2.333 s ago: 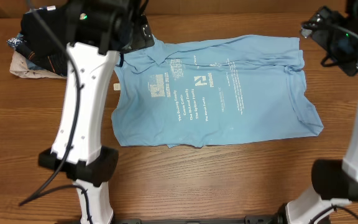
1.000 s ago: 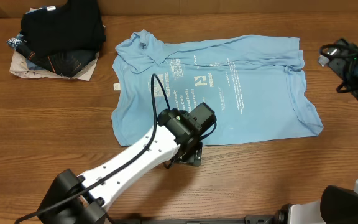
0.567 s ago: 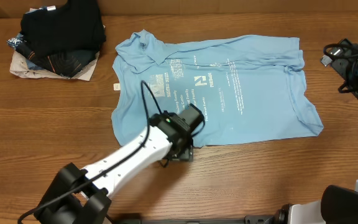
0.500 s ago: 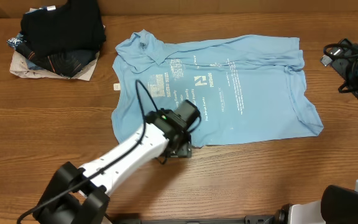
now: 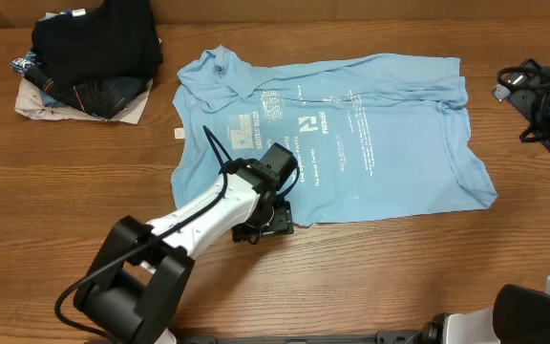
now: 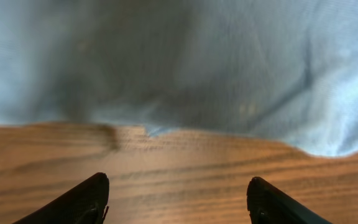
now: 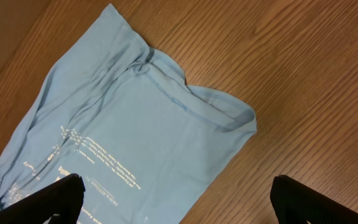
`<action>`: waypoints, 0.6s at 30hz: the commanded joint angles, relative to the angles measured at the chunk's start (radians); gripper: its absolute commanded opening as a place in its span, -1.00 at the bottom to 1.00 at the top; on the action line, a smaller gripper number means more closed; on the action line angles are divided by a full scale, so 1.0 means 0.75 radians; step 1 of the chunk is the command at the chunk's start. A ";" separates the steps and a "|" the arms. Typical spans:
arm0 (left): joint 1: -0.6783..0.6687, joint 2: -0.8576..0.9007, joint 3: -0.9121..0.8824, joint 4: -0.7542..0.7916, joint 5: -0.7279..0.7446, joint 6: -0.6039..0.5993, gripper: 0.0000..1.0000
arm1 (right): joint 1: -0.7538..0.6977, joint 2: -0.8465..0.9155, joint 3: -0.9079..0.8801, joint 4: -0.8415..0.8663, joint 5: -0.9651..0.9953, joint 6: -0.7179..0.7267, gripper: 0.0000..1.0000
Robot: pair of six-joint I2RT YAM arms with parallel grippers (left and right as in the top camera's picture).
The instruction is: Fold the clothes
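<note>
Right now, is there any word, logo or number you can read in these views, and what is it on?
T-shirt, overhead view: a white block logo and rows of white lettering, all too small to read.
T-shirt, right wrist view: rows of white lettering, blurred, unreadable.
Left wrist view: plain blue cloth, no print.
Dark clothes pile: no readable text.
Nothing can be quoted.
</note>
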 commanded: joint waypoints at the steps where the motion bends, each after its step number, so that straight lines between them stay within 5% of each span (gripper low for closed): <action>1: 0.004 0.058 -0.008 0.025 0.017 -0.031 0.49 | -0.004 0.004 -0.003 0.004 -0.007 0.004 1.00; 18: 0.086 0.086 0.013 0.080 -0.046 0.101 0.47 | -0.004 0.004 -0.003 -0.001 -0.006 0.004 1.00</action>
